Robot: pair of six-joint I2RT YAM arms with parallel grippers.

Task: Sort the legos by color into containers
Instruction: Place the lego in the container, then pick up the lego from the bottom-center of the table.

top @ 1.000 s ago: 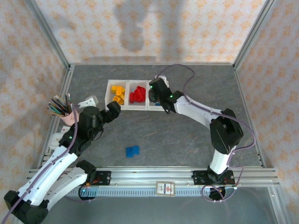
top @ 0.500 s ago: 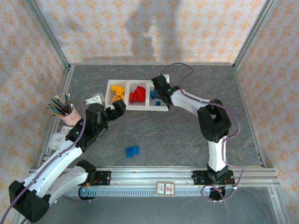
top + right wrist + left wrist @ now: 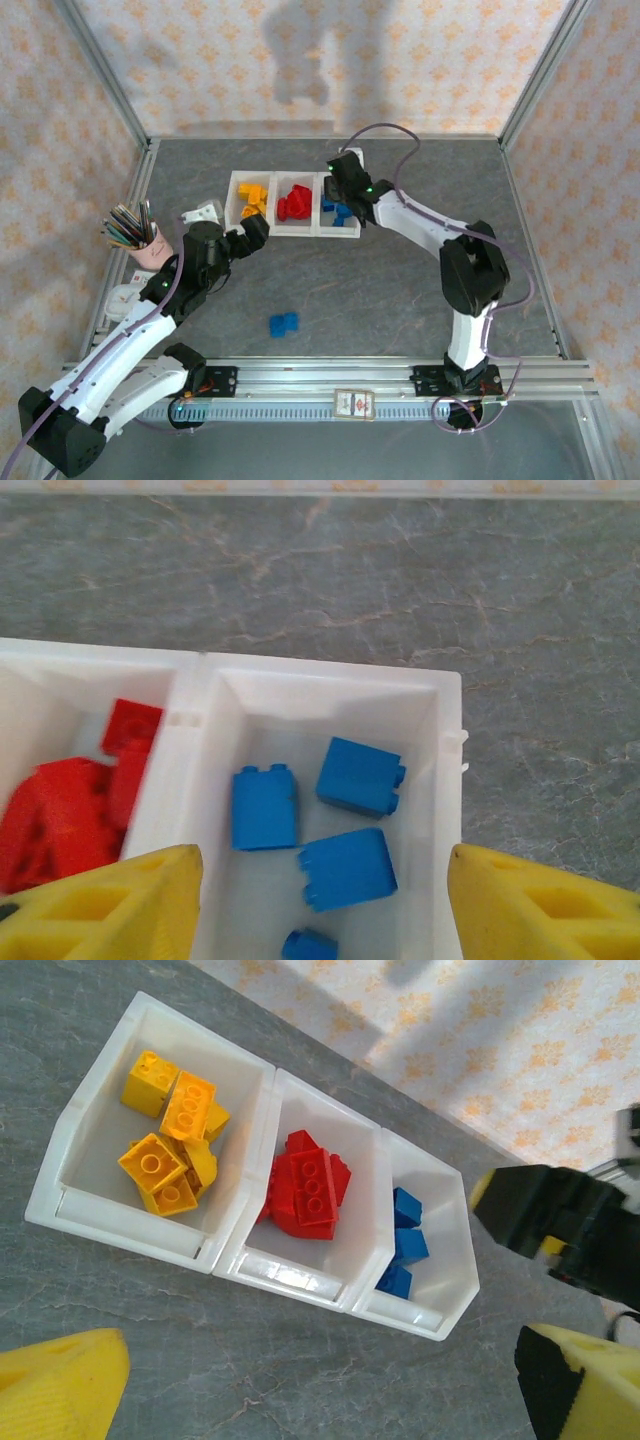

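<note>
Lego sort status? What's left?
Done: yellow legos, red legos and blue legos sit in separate bins. In hand: nothing; the right claw hangs open above the blue legos. Left: loose blue bricks on the table.

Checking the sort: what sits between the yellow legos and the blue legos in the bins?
The red legos, in the middle compartment, as the left wrist view shows.
</note>
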